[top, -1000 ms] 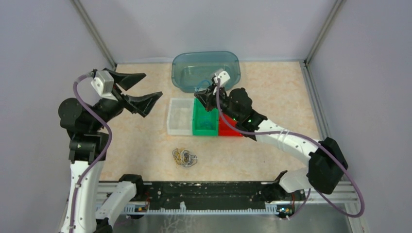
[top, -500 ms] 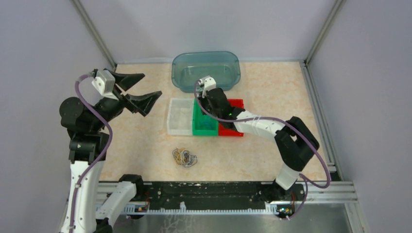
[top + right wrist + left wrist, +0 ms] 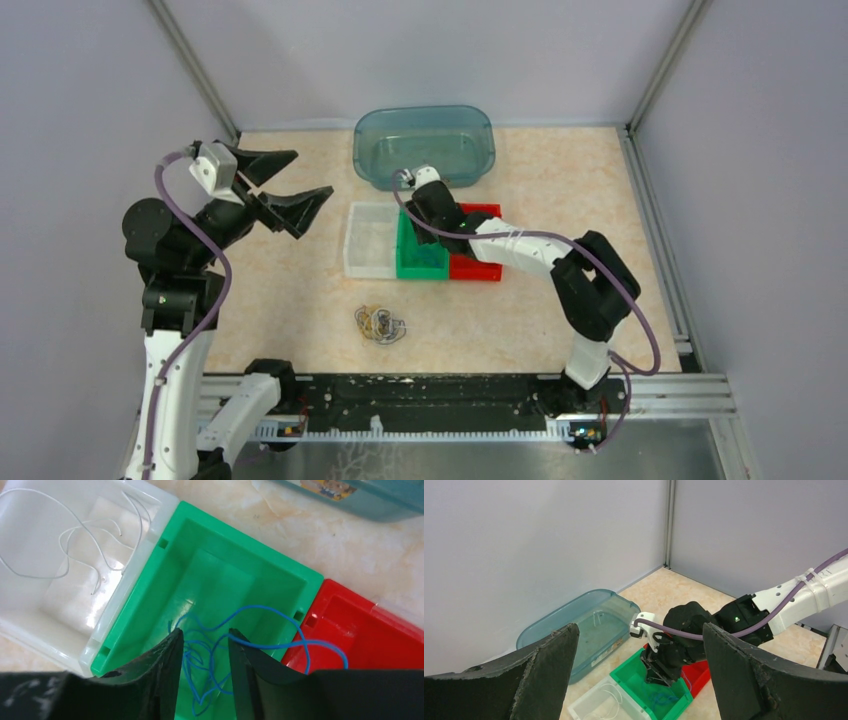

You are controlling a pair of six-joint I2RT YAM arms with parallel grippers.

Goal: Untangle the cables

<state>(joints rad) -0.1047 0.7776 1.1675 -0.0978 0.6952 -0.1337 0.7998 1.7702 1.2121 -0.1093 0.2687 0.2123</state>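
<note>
Green bin (image 3: pixel 422 266) now sits under the right gripper (image 3: pixel 410 210), which has swung over from the teal tub (image 3: pixel 470 125); a small tangle (image 3: pixel 380 324) remains on the table (image 3: pixel 280 300), the left gripper (image 3: pixel 314 174) gaping, empty. From the left wrist, blue shows in that bin. Only the right wrist view reveals fingers (image 3: pixel 165 665) just parted and the blue cable (image 3: pixel 202 655) lying loose inside: one strand sorted, I'd judge.
</note>
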